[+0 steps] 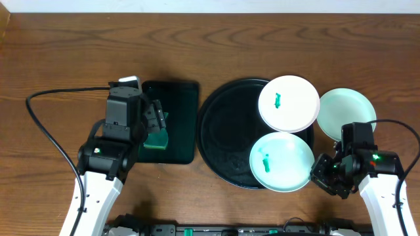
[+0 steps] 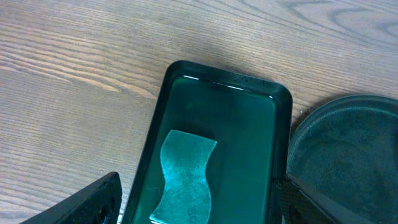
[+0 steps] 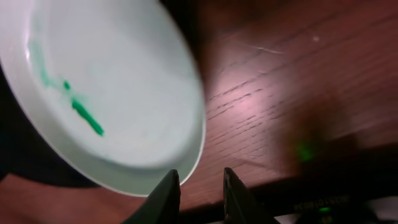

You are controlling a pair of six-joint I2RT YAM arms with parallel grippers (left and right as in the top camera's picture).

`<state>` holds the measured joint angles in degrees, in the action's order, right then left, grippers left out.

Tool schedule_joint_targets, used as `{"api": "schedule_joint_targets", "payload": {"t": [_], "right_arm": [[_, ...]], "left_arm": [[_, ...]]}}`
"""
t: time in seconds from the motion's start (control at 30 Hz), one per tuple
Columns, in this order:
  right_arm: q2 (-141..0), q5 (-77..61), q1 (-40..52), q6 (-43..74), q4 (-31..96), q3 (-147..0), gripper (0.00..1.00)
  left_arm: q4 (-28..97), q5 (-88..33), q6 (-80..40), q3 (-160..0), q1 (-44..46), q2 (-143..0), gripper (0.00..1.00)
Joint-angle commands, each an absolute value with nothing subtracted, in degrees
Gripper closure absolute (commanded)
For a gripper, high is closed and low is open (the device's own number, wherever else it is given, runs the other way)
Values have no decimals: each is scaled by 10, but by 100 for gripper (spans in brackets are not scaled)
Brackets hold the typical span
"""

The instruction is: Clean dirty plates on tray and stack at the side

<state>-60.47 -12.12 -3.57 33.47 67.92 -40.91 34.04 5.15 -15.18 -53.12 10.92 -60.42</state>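
Note:
On the round black tray (image 1: 226,128) lie a white plate (image 1: 295,108) and, nearer me, a mint plate (image 1: 289,164), each with a green smear. The mint one overhangs the tray's rim. Another mint plate (image 1: 349,110) rests on the table right of the tray. My right gripper (image 1: 320,172) is at the near mint plate's right edge. In the right wrist view this gripper (image 3: 202,174) has its jaws a narrow gap apart, with only wood between them. The smeared plate's (image 3: 124,93) rim meets the left finger. My left gripper (image 2: 199,208) hangs wide open over a green sponge (image 2: 186,177).
The sponge lies in a small black rectangular tray (image 1: 180,98) left of the round tray (image 2: 348,155). A black cable (image 1: 46,124) loops across the table's left side. Another cable (image 1: 407,131) runs along the right edge.

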Motion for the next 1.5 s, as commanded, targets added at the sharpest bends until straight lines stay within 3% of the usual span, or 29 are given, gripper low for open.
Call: {"api": "schedule_joint_targets", "payload": {"t": [0.0,0.8,1.03,1.2,1.47], "right_arm": [[-601,-92,-33,364,679,-404,80],[-623,-110,-33,364,576,-338,79],[-623,-110,-33,364,556,-313,86],[-623,-137,-33,364,544,-309,98],[-623,-243,-29,364,517,-309,99]], "left_arm": [[340,61,-152,-536,106,-606,20],[340,61,-152,-536,106,-606,19],[340,61,-152,-536,106,-606,19],[340,61,-152,-536,106,-606,19],[340,61,-152,-536,106,-606,20]]}}
